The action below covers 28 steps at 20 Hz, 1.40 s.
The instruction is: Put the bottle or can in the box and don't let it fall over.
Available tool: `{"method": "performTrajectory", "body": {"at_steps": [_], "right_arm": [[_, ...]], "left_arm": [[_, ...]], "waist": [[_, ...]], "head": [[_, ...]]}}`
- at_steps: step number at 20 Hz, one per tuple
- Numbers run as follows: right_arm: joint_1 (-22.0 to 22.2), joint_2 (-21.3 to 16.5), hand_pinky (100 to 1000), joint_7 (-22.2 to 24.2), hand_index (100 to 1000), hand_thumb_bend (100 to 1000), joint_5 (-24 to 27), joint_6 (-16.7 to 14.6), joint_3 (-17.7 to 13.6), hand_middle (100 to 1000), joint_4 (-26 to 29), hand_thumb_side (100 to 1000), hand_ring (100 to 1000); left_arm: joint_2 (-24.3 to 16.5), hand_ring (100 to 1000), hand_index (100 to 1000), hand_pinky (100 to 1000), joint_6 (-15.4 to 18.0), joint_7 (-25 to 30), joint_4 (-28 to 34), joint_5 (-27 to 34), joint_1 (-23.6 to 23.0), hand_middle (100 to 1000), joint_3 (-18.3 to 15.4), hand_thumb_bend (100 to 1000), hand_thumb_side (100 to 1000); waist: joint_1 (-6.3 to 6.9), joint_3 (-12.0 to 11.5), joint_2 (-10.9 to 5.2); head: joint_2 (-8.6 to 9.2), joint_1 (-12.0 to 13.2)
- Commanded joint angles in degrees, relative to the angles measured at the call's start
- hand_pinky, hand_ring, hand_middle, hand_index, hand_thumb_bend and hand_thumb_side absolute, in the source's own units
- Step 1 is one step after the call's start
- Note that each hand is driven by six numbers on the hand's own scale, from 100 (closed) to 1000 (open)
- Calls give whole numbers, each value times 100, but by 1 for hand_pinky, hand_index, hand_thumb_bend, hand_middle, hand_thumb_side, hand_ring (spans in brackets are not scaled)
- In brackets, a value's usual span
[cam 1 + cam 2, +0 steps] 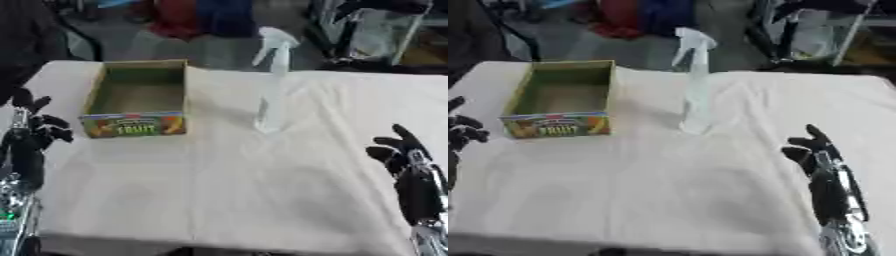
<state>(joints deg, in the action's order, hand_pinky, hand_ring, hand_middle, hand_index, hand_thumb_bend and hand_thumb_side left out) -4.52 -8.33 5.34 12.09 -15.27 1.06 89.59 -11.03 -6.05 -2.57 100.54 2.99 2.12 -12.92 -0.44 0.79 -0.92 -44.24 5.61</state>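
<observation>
1. The left hand (33,131) shows at the lower left edge, fingers up and relaxed, slightly bent at the tips, spread apart; it holds nothing and touches nothing on the table (262,190)
2. The right hand (820,160) shows at the lower right, fingers up and apart, also holding nothing
3. The box (138,100) sits just to the right of the left hand and a little beyond it, apart from the fingers; its top is open, its inside bare cardboard, and its near wall bears a coloured fruit label
4. The bottle (271,85), a clear spray bottle with a white trigger head, stands upright on the cloth well beyond the right hand and off to its left, between the two hands and to the right of the box, not touching it
</observation>
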Motion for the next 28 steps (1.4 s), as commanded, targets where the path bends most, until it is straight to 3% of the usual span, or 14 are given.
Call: {"method": "performTrajectory", "body": {"at_steps": [1, 9, 13, 17, 22, 28], "right_arm": [[-62, -96, 801, -10, 930, 100, -22, -7, -33, 684, 49, 769, 687], [-77, -90, 798, -9, 940, 100, 21, 10, -7, 681, 33, 768, 682], [-293, -92, 793, 62, 957, 100, 236, 96, 142, 674, -54, 760, 674], [-764, 7, 782, 275, 992, 100, 549, 301, 510, 656, -194, 744, 653], [-1438, 405, 761, 545, 1000, 122, 965, 635, 1033, 617, -602, 719, 608], [-2156, 1032, 754, 523, 1000, 200, 1465, 1011, 1225, 529, -1349, 694, 493]], "left_arm": [[-55, 376, 890, 671, 11, 2, 113, 5, 77, 433, -3, 555, 990], [-55, 376, 890, 671, 9, -1, 110, 17, 74, 432, -2, 555, 990], [-61, 376, 890, 671, 8, 9, 107, 17, 68, 432, 14, 556, 990], [-57, 376, 890, 671, 5, 35, 98, 21, 56, 432, 39, 555, 991], [-38, 376, 890, 671, 1, 72, 86, 22, 51, 431, 72, 554, 991], [-21, 375, 890, 671, -5, 67, 79, 86, 77, 430, 77, 555, 991]], "waist": [[9, 5, -35], [8, 0, -36], [6, -17, -50], [6, -56, -68], [11, -109, -69], [29, -193, -44]], "head": [[12, 4], [12, 9], [12, -28], [12, -101], [12, -258], [12, -423]]}}
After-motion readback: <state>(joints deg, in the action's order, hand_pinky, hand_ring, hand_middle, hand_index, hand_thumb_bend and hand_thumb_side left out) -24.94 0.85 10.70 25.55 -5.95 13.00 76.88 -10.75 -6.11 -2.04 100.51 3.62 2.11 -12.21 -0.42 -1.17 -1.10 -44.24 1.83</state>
